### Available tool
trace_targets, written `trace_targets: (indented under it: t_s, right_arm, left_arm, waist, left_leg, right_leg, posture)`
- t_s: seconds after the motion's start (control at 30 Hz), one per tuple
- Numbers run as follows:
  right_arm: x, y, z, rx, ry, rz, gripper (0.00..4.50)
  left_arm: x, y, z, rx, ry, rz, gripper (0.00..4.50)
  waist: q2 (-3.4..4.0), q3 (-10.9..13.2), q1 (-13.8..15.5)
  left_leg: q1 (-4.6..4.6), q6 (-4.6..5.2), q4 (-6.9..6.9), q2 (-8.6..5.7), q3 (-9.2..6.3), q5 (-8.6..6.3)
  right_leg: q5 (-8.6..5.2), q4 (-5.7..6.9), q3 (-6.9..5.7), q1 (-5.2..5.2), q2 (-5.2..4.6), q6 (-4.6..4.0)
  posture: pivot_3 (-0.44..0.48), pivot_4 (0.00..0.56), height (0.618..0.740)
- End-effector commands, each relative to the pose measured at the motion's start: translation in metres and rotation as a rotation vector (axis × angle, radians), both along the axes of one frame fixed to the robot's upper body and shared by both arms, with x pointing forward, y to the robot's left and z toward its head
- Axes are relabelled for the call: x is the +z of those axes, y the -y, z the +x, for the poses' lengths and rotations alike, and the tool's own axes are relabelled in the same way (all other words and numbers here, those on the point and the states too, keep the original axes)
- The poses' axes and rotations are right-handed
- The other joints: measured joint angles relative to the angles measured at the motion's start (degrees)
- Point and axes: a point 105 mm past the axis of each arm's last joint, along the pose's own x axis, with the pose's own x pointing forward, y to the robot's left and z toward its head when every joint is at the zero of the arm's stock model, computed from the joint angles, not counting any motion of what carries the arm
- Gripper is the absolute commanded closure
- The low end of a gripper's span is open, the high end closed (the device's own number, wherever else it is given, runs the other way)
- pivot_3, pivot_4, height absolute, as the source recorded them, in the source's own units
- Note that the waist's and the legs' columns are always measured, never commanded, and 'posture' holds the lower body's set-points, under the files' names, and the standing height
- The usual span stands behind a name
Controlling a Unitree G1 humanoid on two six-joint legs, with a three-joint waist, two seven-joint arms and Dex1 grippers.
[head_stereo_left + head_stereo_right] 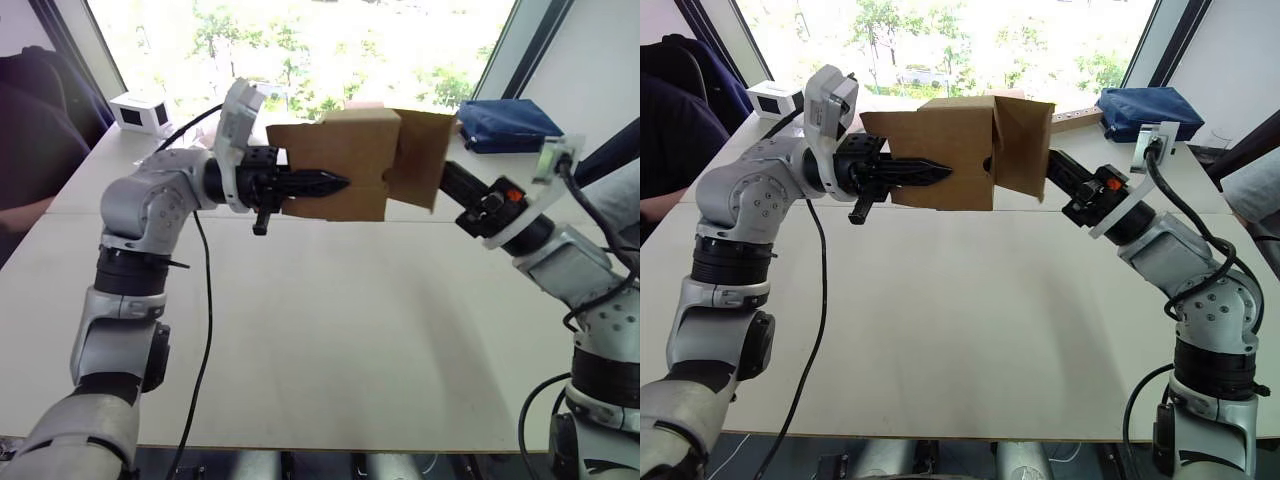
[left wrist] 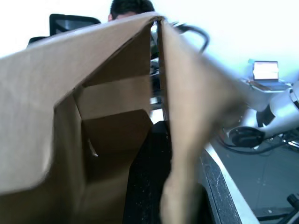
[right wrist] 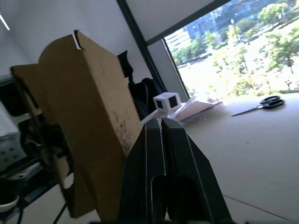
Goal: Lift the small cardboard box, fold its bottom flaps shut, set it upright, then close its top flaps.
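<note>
A plain brown corrugated cardboard box [image 1: 945,155] is held in the air. The left gripper [image 1: 925,172] is clamped on its side wall. The right gripper [image 3: 156,140], fingers pressed together, pushes a flap. Flap-folding seems underway; next, press remaining flaps flat.

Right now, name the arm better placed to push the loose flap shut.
Right. The right gripper sits directly behind the hanging flap, while the left gripper lies across the small cardboard box, steadying its side.
</note>
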Motion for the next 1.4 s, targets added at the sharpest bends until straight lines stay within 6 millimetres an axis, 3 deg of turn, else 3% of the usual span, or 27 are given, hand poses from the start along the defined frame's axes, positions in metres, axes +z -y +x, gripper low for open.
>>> trace_targets:
  t_s: [0.03, 0.4, 0.53, 0.67, 0.87, 1.4]
  right_arm:
    - [0.008, -0.008, -0.015, 0.042, 0.03, 0.023, 4.47]
    - [-0.001, -0.009, -0.01, 0.02, -0.004, 0.101, 4.47]
    - [-0.002, -0.008, -0.011, 0.028, -0.002, 0.114, 3.51]
    - [0.002, -0.002, -0.011, 0.034, -0.008, 0.193, 1.96]
    - [0.004, -0.002, -0.012, 0.055, -0.022, 0.299, 1.96]
    - [0.002, -0.009, -0.021, 0.088, -0.028, 0.306, 1.96]
  left_arm:
    - [0.015, 0.002, -0.003, -0.01, 0.061, -0.025, 4.5]
    - [0.019, 0.003, -0.003, -0.032, 0.047, -0.039, 4.5]
    - [0.02, 0.001, -0.004, -0.035, 0.041, -0.037, 4.5]
    - [0.023, 0.001, -0.005, -0.04, 0.032, -0.05, 4.5]
    - [0.025, 0.0, -0.004, -0.04, 0.027, -0.058, 4.5]
    - [0.025, -0.001, 0.0, -0.029, 0.018, -0.062, 4.5]
  waist:
    - [0.0, 0.0, 0.06]
    - [0.0, 0.0, -0.15]
    - [0.0, 0.0, -0.11]
    - [0.0, 0.0, -0.1]
    - [0.0, 0.0, -0.14]
    - [0.0, 0.0, -0.14]
  left_leg:
    - [0.0, 0.0, 0.0, -0.02, 0.0, 0.0]
    - [0.02, 0.0, 0.01, -0.03, 0.02, 0.0]
    - [0.01, 0.0, 0.01, -0.03, 0.02, 0.0]
    - [0.01, 0.0, 0.01, -0.03, 0.02, 0.0]
    - [0.01, 0.0, 0.01, -0.03, 0.01, 0.0]
    - [0.01, 0.0, 0.01, -0.03, 0.01, 0.0]
  right_leg:
    - [0.0, 0.0, 0.0, 0.0, -0.03, 0.0]
    - [0.0, 0.01, 0.0, 0.0, -0.01, 0.0]
    - [0.0, 0.01, 0.0, 0.0, -0.02, 0.0]
    - [0.0, 0.01, 0.0, 0.0, -0.03, 0.0]
    - [0.0, 0.01, 0.0, 0.0, -0.02, 0.0]
    - [0.0, 0.01, 0.0, 0.0, -0.02, 0.0]
  posture:
    - [0.0, 0.15, 0.74]
    - [0.0, 0.15, 0.74]
    - [0.0, 0.15, 0.74]
    - [0.0, 0.15, 0.74]
    - [0.0, 0.15, 0.74]
    - [0.0, 0.15, 0.74]
